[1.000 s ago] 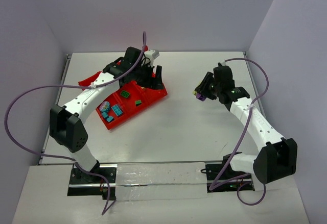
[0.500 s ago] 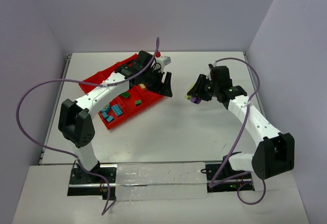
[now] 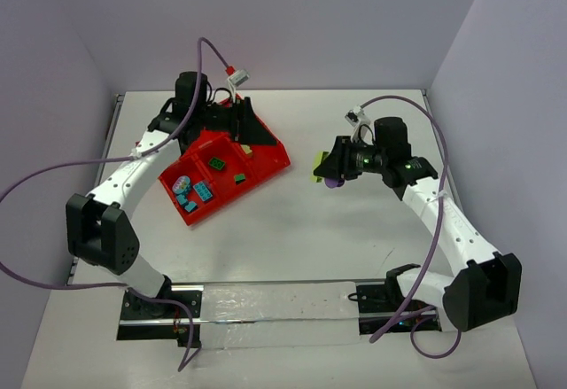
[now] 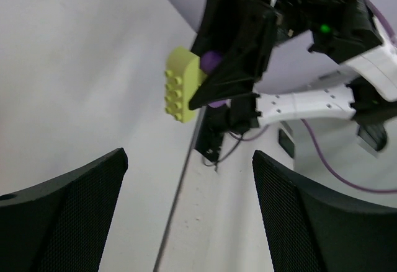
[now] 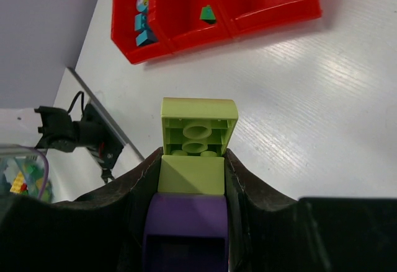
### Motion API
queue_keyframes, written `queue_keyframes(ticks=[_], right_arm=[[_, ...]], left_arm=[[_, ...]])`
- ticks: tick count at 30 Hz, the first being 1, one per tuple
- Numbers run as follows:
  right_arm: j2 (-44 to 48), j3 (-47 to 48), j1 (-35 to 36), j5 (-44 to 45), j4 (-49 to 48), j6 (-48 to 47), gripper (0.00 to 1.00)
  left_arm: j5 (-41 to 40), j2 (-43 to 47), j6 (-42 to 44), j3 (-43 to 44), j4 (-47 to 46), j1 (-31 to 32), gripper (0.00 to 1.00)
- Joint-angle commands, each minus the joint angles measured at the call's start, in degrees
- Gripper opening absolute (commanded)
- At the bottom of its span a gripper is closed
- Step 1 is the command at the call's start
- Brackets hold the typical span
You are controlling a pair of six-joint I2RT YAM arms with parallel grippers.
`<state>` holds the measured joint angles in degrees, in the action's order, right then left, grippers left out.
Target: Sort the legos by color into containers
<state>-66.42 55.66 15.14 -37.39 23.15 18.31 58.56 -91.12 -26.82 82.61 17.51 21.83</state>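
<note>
Clamping yellow-green-and-purple lego clump [image 5: 198, 137], right pincer [image 5: 193, 160]; left pincer [image 4: 189, 160] apart by red tray [image 3: 268, 160].

You have a bright red tray [image 3: 270, 157]. In it lie teal bricks [image 3: 203, 191] and a dark green brick [image 3: 239, 177]. Beyond the tray, over the white table [image 3: 337, 229], a yellow-green brick [image 5: 198, 129] is joined to a purple brick [image 5: 185, 222].

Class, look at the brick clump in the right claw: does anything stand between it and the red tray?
Nothing lies on the table between the clump, held in the right claw, and the red tray. Only the open left claw hangs over the tray's far side.
</note>
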Motion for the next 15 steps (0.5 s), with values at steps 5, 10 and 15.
queue_keyframes(ticks=[5,10,15], right_arm=[[4.07,0.55,0.62,-9.38,-2.75,-3.39,0.00],[3.75,2.34,1.57,-11.73,-0.03,-5.45,0.00],[3.58,2.65,2.55,-12.79,0.56,-5.78,0.00]], left_arm=[[13.10,-2.37,-4.75,-1.21,-13.42,5.18,0.90],[13.26,-5.15,-7.79,-1.50,-19.24,7.32,0.90],[12.44,-9.60,-8.34,1.04,-21.15,9.25,0.89]])
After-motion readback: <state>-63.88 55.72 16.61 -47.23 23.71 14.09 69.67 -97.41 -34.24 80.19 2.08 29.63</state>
